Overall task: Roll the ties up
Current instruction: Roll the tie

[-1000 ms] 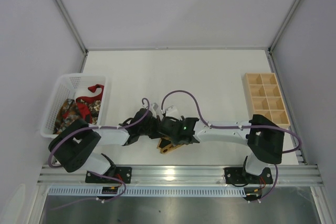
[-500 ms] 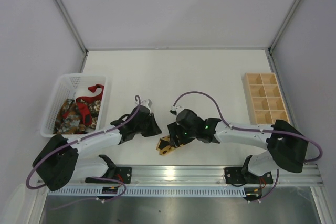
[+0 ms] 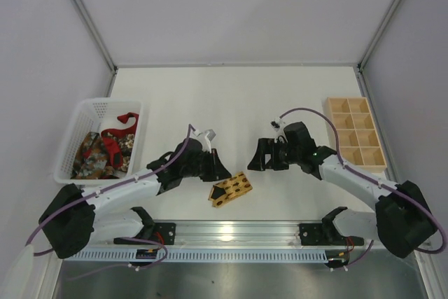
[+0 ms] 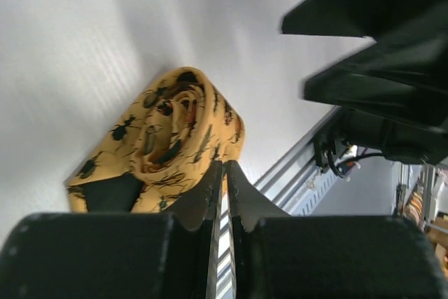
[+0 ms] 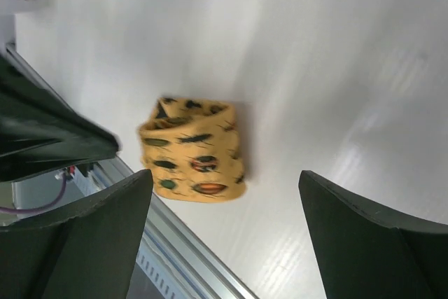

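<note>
One down: the yellow tie lies coiled and released on the table, right of the white basket. The left gripper, between basket and roll, is pinched closed on nothing. The right gripper, farther from the basket than the roll, gapes wide and empty. The red tie and patterned tie lie in the basket, but the next move likely means going back to the yellow tie.

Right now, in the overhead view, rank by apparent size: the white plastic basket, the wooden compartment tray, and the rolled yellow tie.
Largest: white plastic basket.
Middle: wooden compartment tray, somewhat smaller.
Smallest: rolled yellow tie, clearly.
They are at a similar distance from the camera, so the order holds.
</note>
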Robot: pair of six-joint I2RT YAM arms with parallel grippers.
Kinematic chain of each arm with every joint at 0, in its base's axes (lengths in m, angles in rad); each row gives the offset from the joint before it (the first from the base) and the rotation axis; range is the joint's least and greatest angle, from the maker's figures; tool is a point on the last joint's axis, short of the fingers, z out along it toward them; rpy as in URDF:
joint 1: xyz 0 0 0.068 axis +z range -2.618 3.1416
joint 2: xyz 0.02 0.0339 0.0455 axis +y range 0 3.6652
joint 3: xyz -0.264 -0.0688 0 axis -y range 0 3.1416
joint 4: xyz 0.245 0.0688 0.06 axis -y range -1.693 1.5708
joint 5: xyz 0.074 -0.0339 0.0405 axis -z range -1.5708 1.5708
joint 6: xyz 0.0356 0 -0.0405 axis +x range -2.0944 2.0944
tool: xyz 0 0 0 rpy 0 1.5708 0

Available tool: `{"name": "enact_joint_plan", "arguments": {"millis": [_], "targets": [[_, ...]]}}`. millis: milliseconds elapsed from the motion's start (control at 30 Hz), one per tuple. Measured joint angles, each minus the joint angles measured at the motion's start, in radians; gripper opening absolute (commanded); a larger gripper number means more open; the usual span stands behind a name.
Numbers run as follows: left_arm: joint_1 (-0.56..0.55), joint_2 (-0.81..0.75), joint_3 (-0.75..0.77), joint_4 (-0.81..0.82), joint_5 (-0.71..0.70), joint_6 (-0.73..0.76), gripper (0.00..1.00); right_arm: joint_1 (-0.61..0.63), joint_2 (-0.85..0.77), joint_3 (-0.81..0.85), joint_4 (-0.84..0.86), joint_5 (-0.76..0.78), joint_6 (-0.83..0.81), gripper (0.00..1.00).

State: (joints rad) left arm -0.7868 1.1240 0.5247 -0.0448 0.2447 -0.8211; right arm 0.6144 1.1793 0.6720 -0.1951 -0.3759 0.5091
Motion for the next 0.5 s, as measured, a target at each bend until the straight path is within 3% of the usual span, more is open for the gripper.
{"name": "enact_joint_plan", "arguments": {"millis": [100,500], "targets": [[-0.023,0.042,0.011,0.058,0.031,-0.022,0.11,-0.071,0.074,-0.058,0.019,-0.095,-0.036,0.93],[-0.063,0.148,0.004,0.152,0.074,-0.077,0.1,-0.078,0.328,-0.123,0.321,-0.378,-0.053,0.9]]}}
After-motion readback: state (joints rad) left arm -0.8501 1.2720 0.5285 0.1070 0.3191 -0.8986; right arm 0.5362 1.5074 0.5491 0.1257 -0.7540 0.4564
